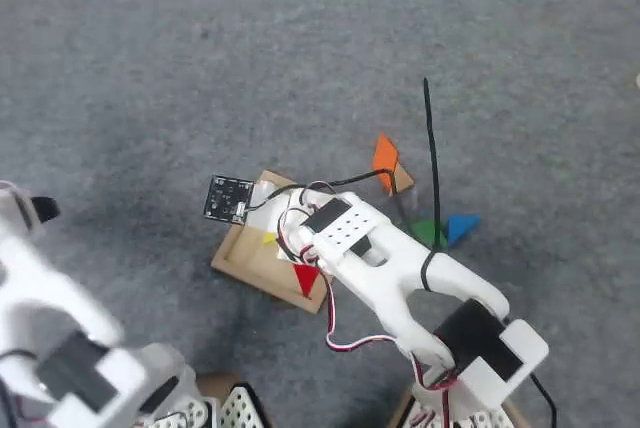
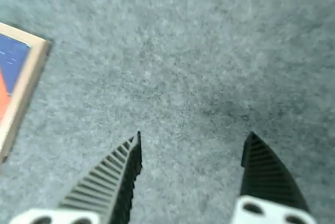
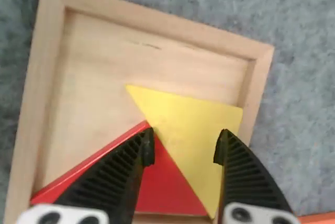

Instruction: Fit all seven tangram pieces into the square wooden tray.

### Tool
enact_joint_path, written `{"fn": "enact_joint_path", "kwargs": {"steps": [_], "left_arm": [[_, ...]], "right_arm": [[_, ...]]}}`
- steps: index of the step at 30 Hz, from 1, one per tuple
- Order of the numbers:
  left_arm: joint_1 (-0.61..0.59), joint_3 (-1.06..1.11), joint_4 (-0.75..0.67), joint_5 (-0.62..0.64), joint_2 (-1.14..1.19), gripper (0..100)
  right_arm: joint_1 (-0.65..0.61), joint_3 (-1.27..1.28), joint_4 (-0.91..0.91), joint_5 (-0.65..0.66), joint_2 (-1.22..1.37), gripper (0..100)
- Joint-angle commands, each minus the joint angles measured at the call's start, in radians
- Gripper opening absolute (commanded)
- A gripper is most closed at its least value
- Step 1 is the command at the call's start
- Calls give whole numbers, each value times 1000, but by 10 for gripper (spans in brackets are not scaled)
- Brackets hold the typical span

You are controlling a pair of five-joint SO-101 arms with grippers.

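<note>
- The right claw point(image 3: 184, 148) hangs released over the wooden tray point(image 3: 157, 25) and holds nothing. Its jaws stand to either side of the seam where two pieces meet.
- A yellow triangle point(image 3: 193, 124) lies flat in the tray with one edge along a wall. A red triangle point(image 3: 167, 187) lies edge to edge with it, nearer the claw.
- Four more pieces lie on the grey counter point(image 1: 150, 78) beyond the tray. The orange piece point(image 1: 385, 156) is farthest out. The green piece point(image 1: 428, 234) and the blue piece point(image 1: 462, 226) touch each other.
- The left claw point(image 2: 191, 150) is spread open over bare counter, well apart from those pieces. A wood-framed board point(image 2: 21, 85) with blue and orange on it lies off to one side.
- The pieces look thin, stiff and light, with smooth painted faces, so they will probably slide easily on the wood and shift at a nudge.
- A hold across two opposite edges, near the middle of a piece, seems safest. A pinch at a pointed corner would likely let it swing.
- Pieces lying flat on the fuzzy counter offer little edge to catch, so the jaws would need to come down low and square.
</note>
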Motion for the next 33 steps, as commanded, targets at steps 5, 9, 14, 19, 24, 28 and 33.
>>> {"fn": "enact_joint_path", "kwargs": {"steps": [5, 9, 14, 19, 24, 28, 33], "left_arm": [[-23, -133, 12, -11, 71, 300], [-21, -134, 11, -15, 75, 300], [-21, -133, 3, -17, 75, 300], [-23, -131, 11, -38, 75, 300], [-21, -128, 11, -38, 75, 300], [-23, -128, 11, -40, 77, 300], [-21, -130, 8, -40, 77, 300]], "right_arm": [[-7, -94, -21, 11, 65, 199], [-74, -103, 18, 2, 73, 199], [-107, -103, -1, 5, 84, 199], [-107, -109, -8, 3, 107, 199], [-56, -163, 33, -84, 156, 199], [18, -166, 82, -89, 147, 198], [50, -92, 94, -89, 85, 198]]}}
